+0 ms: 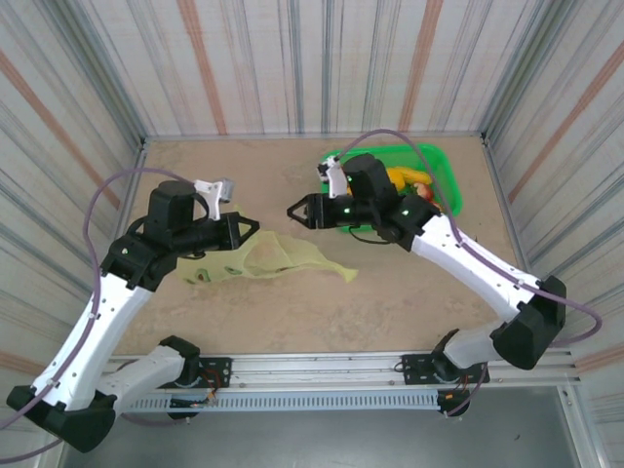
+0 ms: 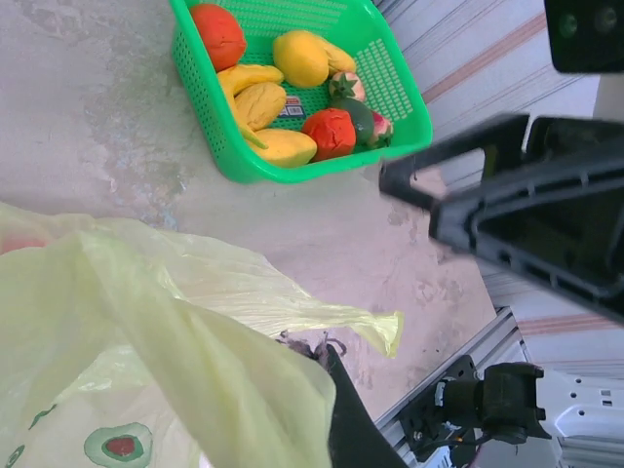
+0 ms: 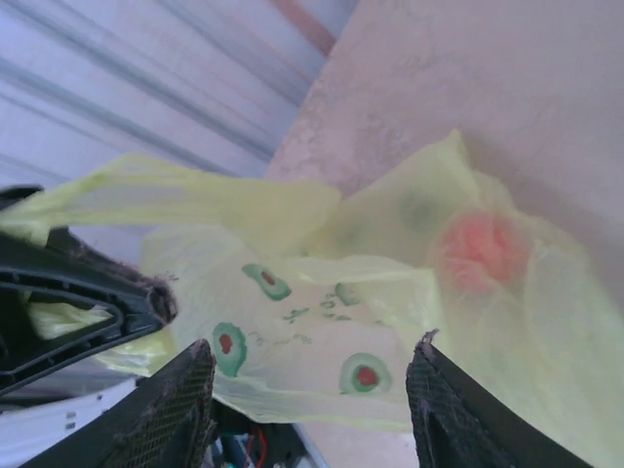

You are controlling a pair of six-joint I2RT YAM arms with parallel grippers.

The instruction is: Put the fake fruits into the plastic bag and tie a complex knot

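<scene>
The yellow-green plastic bag (image 1: 263,256) hangs above the table from my left gripper, with green round motifs on its side (image 3: 361,375). A red fruit (image 3: 483,249) shows blurred through its film. My left gripper (image 1: 252,226) is shut on the bag's upper edge (image 2: 327,349) and holds it up. One loose handle strip (image 2: 375,327) trails to the right. My right gripper (image 1: 292,212) hovers open just right of the bag, its fingers (image 3: 185,390) apart with the bag beyond them. Other fake fruits (image 2: 292,97) lie in the green basket. The knot is out of view.
The green mesh basket (image 1: 447,174) stands at the back right, holding yellow, orange, red and green fruits (image 1: 409,180). Striped walls close in the table on three sides. A metal rail (image 1: 322,375) runs along the near edge.
</scene>
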